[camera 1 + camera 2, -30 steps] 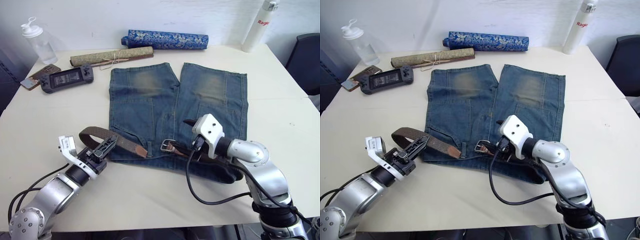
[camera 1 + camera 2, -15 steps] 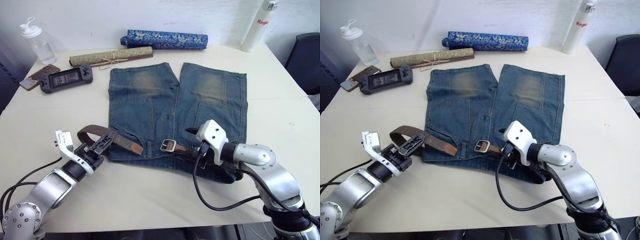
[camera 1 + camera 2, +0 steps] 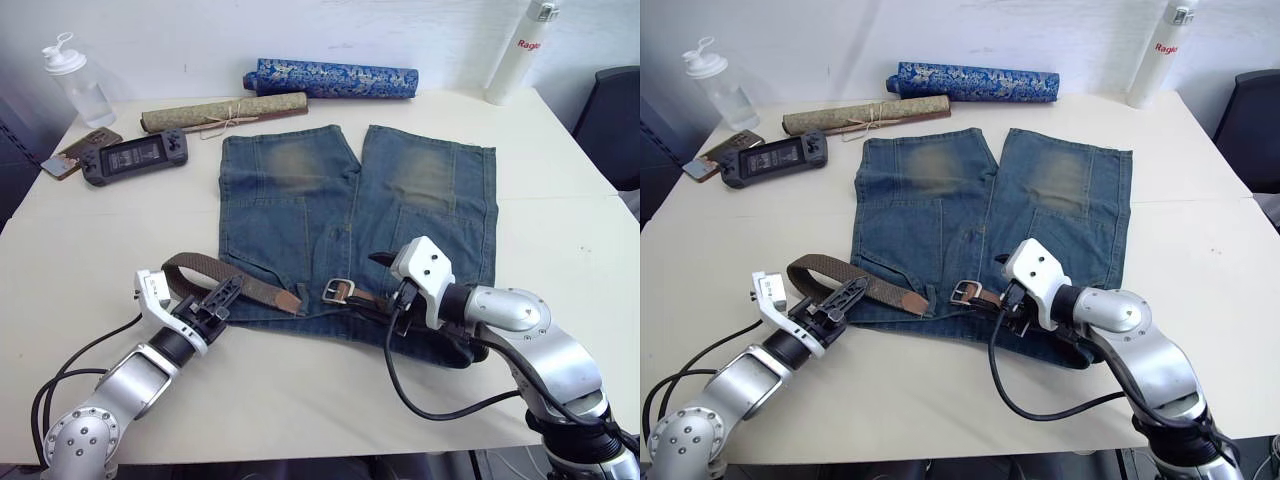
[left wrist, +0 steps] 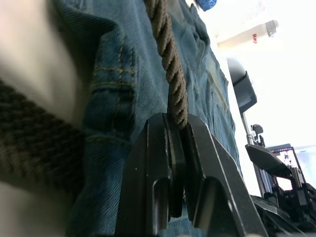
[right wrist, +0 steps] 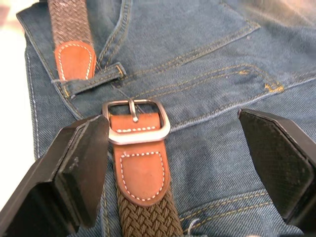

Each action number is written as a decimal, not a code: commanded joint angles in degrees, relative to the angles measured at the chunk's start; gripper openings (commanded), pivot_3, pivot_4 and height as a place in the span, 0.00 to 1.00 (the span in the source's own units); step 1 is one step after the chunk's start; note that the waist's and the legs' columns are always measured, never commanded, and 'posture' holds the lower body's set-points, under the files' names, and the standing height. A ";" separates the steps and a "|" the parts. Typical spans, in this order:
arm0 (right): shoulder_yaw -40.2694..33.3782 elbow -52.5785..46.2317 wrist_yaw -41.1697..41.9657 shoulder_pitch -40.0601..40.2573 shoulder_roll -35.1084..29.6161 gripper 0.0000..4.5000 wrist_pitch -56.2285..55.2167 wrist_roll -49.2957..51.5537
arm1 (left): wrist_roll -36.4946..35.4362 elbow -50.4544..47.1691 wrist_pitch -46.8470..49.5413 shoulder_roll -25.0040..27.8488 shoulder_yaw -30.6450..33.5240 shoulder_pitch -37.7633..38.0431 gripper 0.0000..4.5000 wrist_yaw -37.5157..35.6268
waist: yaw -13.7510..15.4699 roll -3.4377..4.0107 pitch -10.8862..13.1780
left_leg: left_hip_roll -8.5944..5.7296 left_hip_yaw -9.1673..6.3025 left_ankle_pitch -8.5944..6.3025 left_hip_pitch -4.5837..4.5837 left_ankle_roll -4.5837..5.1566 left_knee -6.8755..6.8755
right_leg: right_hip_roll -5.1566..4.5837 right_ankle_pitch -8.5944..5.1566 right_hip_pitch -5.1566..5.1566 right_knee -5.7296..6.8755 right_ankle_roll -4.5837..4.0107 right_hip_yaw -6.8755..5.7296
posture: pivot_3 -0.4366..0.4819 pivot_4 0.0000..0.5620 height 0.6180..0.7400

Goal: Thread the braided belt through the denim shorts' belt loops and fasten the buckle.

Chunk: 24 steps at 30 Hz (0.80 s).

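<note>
Two grippers work at the waistband of the denim shorts [image 3: 350,210], which lie flat with the waist toward the robot so the belt loops [image 5: 91,81] can be reached. Across that waistband runs the braided belt [image 3: 255,288]: its buckle [image 5: 136,123] sits at the fly, its tan tip [image 5: 74,59] just beside a loop, and a slack bend arches off the shorts' left edge. The left gripper [image 3: 218,300] is clamped tight on that slack strap, probably to feed the tip on toward the buckle. The right gripper [image 5: 173,148] hangs spread wide over the buckle, holding nothing, apparently ready to steady it. Beyond the shorts' right leg stands a white bottle [image 3: 516,50] with red lettering that begins "Rag"; the rest cannot be read
</note>
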 commanded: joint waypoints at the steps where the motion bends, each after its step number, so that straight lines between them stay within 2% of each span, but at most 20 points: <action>1: 0.04 -2.25 -0.97 -0.79 0.12 0.98 0.05 1.17 | 1.71 0.15 -0.21 -0.73 -0.45 -1.39 0.00 -0.95 | 0.01 0.00 0.00 | 0.00 0.00 0.00 0.00 0.00 0.00 | 0.00 0.00 0.00 0.00 0.00 0.00 | 0.48 0.27 0.16; 10: 0.71 -2.72 -2.85 -0.73 0.54 0.98 0.16 1.77 | 3.99 1.15 0.18 -1.56 -0.45 -5.51 0.00 0.80 | -0.14 0.00 0.00 | 0.00 -0.02 0.02 0.01 0.02 0.00 | 0.01 0.03 0.00 0.00 0.04 0.00 | 0.48 0.27 0.16; 17: 0.89 -2.93 -3.86 -0.57 0.32 0.98 0.30 1.89 | 3.18 0.47 2.20 -2.46 -2.99 -5.17 0.00 1.24 | -0.03 0.00 0.00 | -0.02 -0.01 0.02 0.01 0.03 -0.01 | 0.00 0.06 0.01 0.00 0.09 0.02 | 0.48 0.27 0.16; 24: 1.44 -3.25 -4.44 0.20 -0.44 0.98 0.33 1.46 | 4.08 6.48 5.55 -3.90 -6.17 -7.55 0.00 -3.26 | -0.01 0.01 0.00 | -0.03 -0.01 0.03 0.02 0.03 -0.01 | 0.00 0.06 0.02 0.00 0.09 0.01 | 0.48 0.27 0.16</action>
